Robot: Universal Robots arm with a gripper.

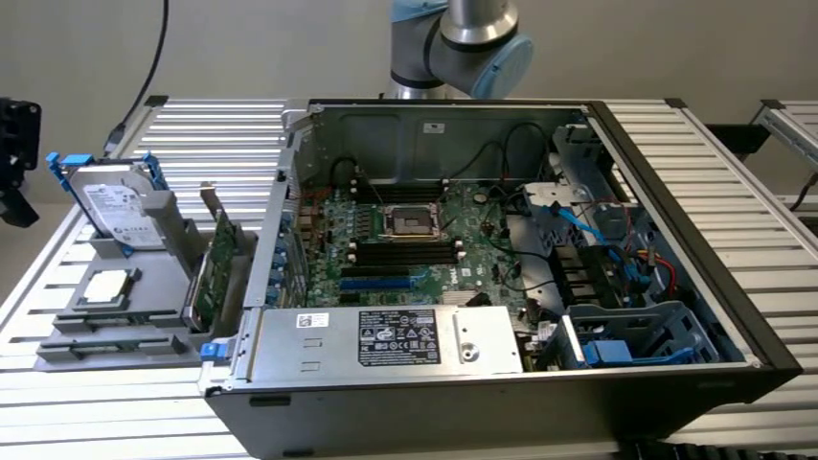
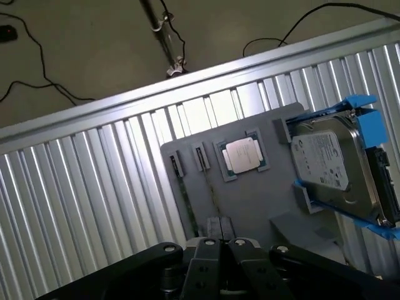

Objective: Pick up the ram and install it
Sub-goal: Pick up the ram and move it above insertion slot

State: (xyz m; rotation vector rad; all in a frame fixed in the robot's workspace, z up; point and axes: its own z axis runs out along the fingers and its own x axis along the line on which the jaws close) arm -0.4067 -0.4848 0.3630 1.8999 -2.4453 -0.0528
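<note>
Ribbed aluminium table (image 1: 715, 163) carries the whole setup, with a plain pale wall behind it in the exterior view. An open case (image 1: 383, 422) sits at the middle of the table, its motherboard (image 1: 383, 278) lying flat inside with black memory slots (image 1: 406, 252) on either side of the socket (image 1: 412, 220). The arm (image 1: 461, 38) shows at 12 o'clock, above the case's far wall. A grey tray (image 1: 141, 307) lies at 9 o'clock from the case, just beside it. On the tray, the drive (image 1: 113, 206) with blue rails stands at 12 o'clock, the CPU (image 1: 105, 286) rests near the middle, and two long grey holders (image 1: 109, 343) lie at 6 o'clock. A wide green card (image 1: 226, 254) stands on edge along the tray's 3 o'clock side, next to the case wall. In the wrist view the gripper (image 2: 219, 230) has its fingers pressed together with nothing between them. It hangs above the tray, apart from everything on it. The ram (image 2: 184, 203) is a thin green strip on edge in one of the holders, on the side of the CPU away from the drive. Beyond the table edge the wrist view shows a beige floor (image 2: 75, 56) crossed by black cables.
</note>
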